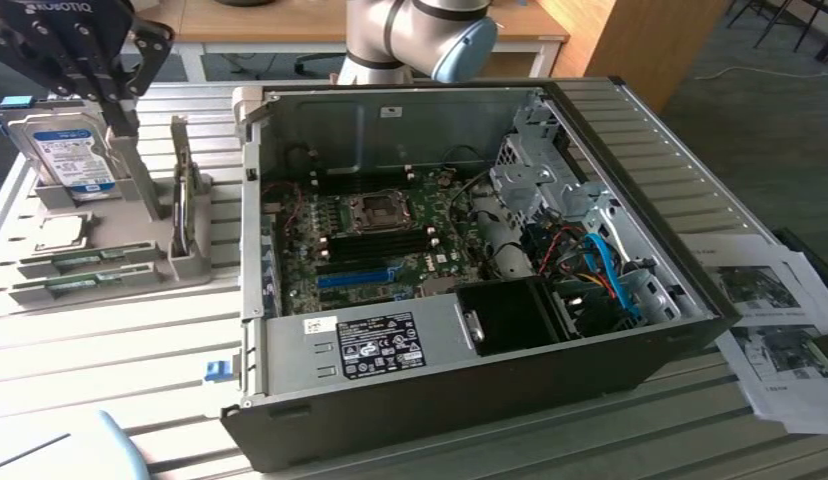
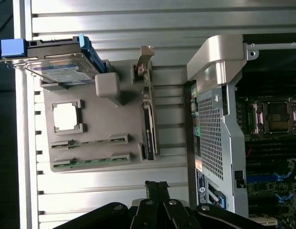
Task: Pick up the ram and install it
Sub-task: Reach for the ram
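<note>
1. My gripper (image 2: 155,187) has its jaws together, with nothing between them. I hold no part.
2. I hang above the grey parts holder (image 2: 105,124), which sits on the slatted table on the exterior view's left, beside the open computer case (image 1: 521,385).
3. The ram (image 1: 87,262) stands on its long edge in its cradle at the near edge of that holder. A second green stick (image 1: 70,288) stands just beside it in the next cradle. I cannot tell which of the two is meant for me.
4. Neither stick is touched: both sit fully in their cradles, well apart from my fingertips.
5. The hard drive (image 1: 70,150) stands upright at the far end of the holder, and the square processor chip (image 1: 61,232) rests between it and the sticks.
6. Inside the case, the black memory slots (image 1: 374,242) on the motherboard (image 1: 387,265) show no green stick standing in them, as far as I can see.
7. My judgement: the task is at its very start. The pick is not yet made, and carrying and seating the ram are both left.
</note>
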You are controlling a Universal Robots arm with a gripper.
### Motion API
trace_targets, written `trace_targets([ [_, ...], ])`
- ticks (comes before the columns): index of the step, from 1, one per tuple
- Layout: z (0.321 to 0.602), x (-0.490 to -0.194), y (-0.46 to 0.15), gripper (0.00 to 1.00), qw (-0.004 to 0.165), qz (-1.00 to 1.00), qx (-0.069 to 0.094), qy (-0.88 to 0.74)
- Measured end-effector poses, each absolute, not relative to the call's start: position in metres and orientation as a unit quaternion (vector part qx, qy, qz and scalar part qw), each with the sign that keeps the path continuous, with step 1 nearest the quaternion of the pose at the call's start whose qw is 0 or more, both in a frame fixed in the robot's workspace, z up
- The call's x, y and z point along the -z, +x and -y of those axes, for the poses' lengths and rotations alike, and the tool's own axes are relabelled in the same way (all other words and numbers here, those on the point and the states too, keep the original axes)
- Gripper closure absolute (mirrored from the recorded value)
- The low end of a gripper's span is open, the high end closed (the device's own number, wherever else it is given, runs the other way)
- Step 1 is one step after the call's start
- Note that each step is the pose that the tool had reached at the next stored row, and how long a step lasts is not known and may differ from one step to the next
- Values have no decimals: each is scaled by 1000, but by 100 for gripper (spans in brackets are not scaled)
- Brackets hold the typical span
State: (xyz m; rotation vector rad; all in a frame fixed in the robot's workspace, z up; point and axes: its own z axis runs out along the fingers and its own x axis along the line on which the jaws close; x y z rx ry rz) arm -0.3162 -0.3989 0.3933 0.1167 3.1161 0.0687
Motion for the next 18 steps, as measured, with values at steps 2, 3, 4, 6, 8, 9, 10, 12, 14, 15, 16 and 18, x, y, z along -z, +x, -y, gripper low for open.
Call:
trace_targets([
  [2, 399, -393, -320, 91, 11, -999, -22, 37],
  [3, 399, -393, -322, 91, 11, -999, -22, 37],
  [4, 399, -393, -324, 91, 11, -999, -22, 37],
  [6, 399, -393, -328, 91, 11, -999, -22, 37],
  [8, 399, -393, -332, 91, 11, -999, -22, 37],
  [9, 399, -393, -335, 91, 11, -999, -22, 37],
  [10, 399, -393, -336, 91, 11, -999, -22, 37],
  [12, 399, -393, -340, 91, 11, -999, -22, 37],
  [14, 399, -393, -343, 91, 11, -999, -22, 37],
  [15, 399, -393, -345, 91, 11, -999, -22, 37],
  [16, 399, -393, -347, 91, 11, -999, -22, 37],
  [18, 399, -393, -351, 91, 11, -999, -22, 37],
])
